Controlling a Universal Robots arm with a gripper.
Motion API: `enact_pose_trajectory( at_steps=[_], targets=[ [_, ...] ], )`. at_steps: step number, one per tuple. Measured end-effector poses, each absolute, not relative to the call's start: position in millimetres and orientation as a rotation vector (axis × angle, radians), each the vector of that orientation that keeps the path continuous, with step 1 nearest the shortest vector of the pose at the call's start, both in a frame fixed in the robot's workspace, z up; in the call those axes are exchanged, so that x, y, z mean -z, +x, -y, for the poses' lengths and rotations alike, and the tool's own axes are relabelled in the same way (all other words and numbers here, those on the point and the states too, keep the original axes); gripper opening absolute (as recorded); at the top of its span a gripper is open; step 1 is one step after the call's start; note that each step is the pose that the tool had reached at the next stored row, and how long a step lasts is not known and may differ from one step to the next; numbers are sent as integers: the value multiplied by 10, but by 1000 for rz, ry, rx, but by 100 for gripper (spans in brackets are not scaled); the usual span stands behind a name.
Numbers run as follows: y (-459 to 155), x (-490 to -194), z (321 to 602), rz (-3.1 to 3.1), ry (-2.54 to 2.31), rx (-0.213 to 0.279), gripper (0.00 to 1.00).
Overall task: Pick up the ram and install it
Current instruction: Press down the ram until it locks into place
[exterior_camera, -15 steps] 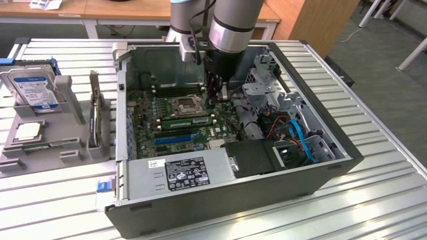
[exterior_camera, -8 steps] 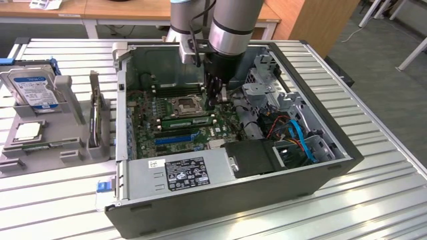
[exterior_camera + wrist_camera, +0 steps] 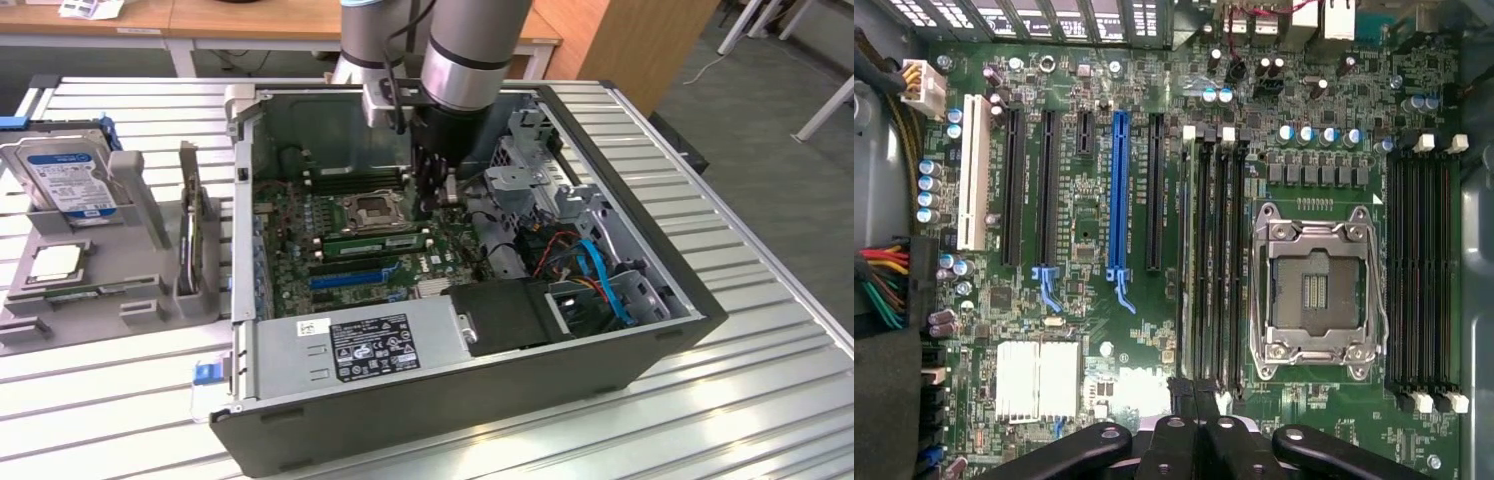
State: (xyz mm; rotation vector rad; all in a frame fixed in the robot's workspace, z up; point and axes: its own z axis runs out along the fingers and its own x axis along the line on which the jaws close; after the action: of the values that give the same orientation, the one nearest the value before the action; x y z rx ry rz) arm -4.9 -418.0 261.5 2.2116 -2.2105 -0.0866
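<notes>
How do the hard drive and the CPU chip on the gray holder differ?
The hard drive is large and oblong; the CPU chip is small and square. The drive stands on edge; the chip lies flat. The drive has a blue label; the chip is bare metal. Both sit in the gray holder.

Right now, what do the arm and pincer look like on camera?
The arm is a silver-grey cylinder with a black lower section and a thin black cable running alongside. The pincer is matte black, built of linked bars with round pivot screws.
</notes>
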Motion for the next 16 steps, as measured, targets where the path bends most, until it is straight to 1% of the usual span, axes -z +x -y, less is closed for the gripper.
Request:
enact_pose_trajectory(
  at_steps=[10,16],
  targets=[
    [0,-2611,4180,2211,2212,87,10],
    [1,-2556,4180,2210,2212,87,10]
  ],
)
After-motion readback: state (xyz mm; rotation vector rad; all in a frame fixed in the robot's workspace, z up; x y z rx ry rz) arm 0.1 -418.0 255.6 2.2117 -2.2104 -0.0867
